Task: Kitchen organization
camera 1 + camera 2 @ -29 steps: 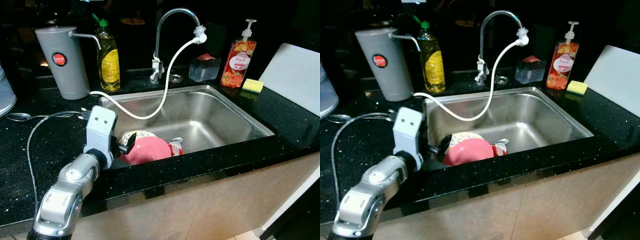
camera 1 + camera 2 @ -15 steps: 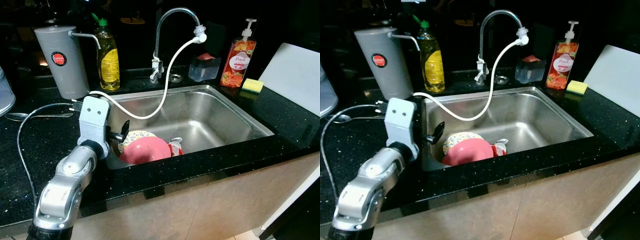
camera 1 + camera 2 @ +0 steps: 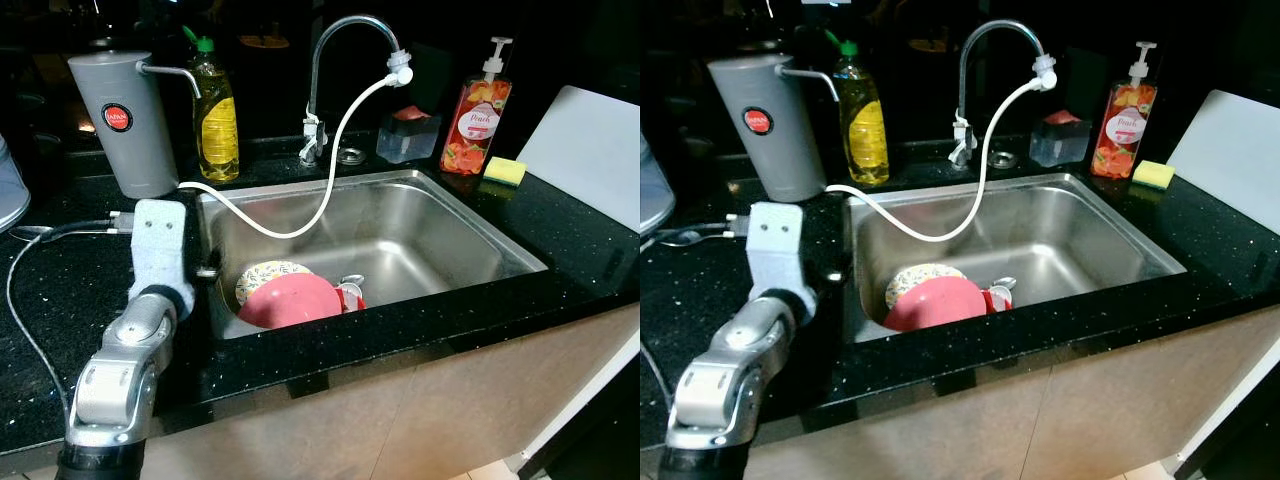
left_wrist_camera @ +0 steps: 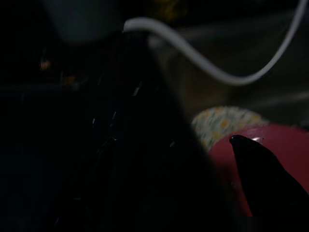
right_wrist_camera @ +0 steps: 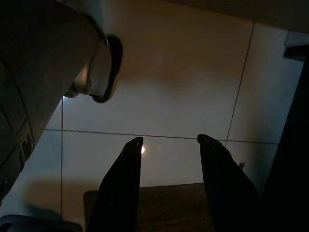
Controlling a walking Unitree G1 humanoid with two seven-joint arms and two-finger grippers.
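So over the last second we pulled our left gripper (image 3: 207, 272) back out of the sink (image 3: 470, 235). It was reaching in right at the pink bowl (image 3: 295, 300), and now it sits over the sink's left rim, above the black counter (image 3: 60, 300), with nothing in it. We honestly can't tell how wide its fingers are, since just one dark fingertip (image 4: 253, 166) shows in the wrist view. The bowl sits at the front left of the sink bottom, on top of a patterned plate (image 3: 262, 275), so the dishes look untouched. Guess is the grab didn't happen and needs another go. Right gripper (image 5: 169, 145) hangs idle over the floor tiles (image 5: 183, 87), fingers spread and empty.
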